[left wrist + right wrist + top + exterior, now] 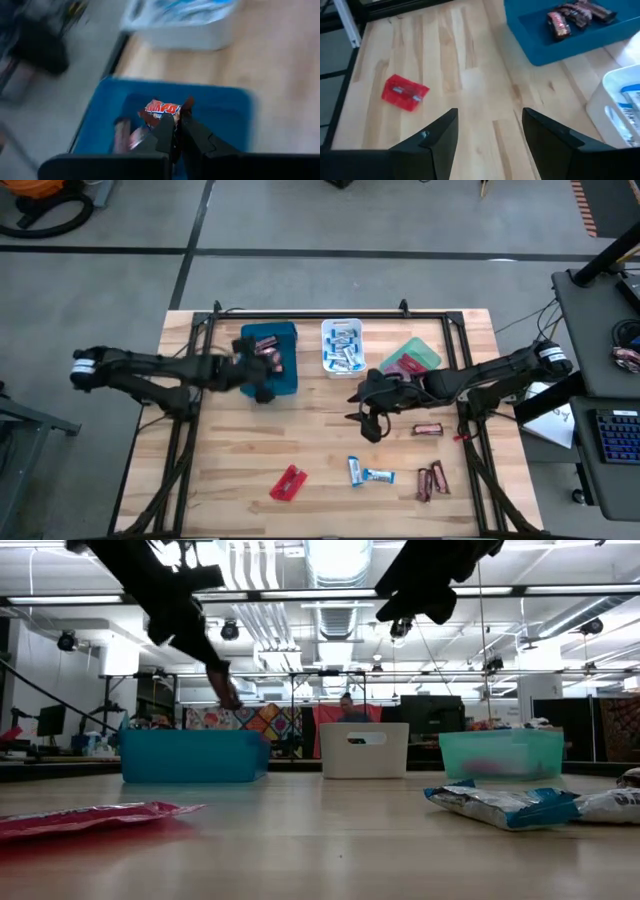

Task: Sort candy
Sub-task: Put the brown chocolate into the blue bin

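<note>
Left wrist view, left tool (176,131) pinching crinkly brown bar (162,109), right tool (490,131) spread empty.

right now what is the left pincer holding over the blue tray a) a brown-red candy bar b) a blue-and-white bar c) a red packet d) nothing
a: the left pincer is shut on a brown-red candy bar above the blue tray, where other brown-red bars already lie.
</note>
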You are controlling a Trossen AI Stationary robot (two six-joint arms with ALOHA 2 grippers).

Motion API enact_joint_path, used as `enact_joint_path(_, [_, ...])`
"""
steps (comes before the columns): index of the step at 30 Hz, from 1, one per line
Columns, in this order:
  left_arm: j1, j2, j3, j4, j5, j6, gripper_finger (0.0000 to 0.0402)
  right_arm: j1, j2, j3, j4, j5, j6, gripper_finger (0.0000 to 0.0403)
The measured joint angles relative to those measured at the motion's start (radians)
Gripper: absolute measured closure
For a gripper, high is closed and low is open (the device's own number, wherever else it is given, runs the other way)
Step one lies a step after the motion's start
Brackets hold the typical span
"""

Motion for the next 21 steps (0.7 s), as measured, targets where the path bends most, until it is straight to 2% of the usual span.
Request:
enact_joint_path(4, [0.172, 0.013, -0.011, 0.034, 0.036, -0.005, 0.0401, -0.002, 0.021, 0.000, -0.005, 0.021, -0.009, 0.0193])
enact_joint_path(9, [0.323, 0.097, -0.018, 0.152, 0.180, 0.066, 0.0401, -0.002, 0.045, 0.000, -0.010, 0.024, -0.013, 0.0193])
enact_joint_path(12, [0.375, 0.160, -0.012, 0.230, 0.237, 0.087, 0.0401, -0.002, 0.051, 0.000, -0.014, 0.026, -0.013, 0.0193])
enact_joint_path(21, [0.434, 0.317, 0.006, 0.345, 0.237, 0.138, 0.0398, -0.002, 0.051, 0.000, -0.021, 0.027, -0.007, 0.0193])
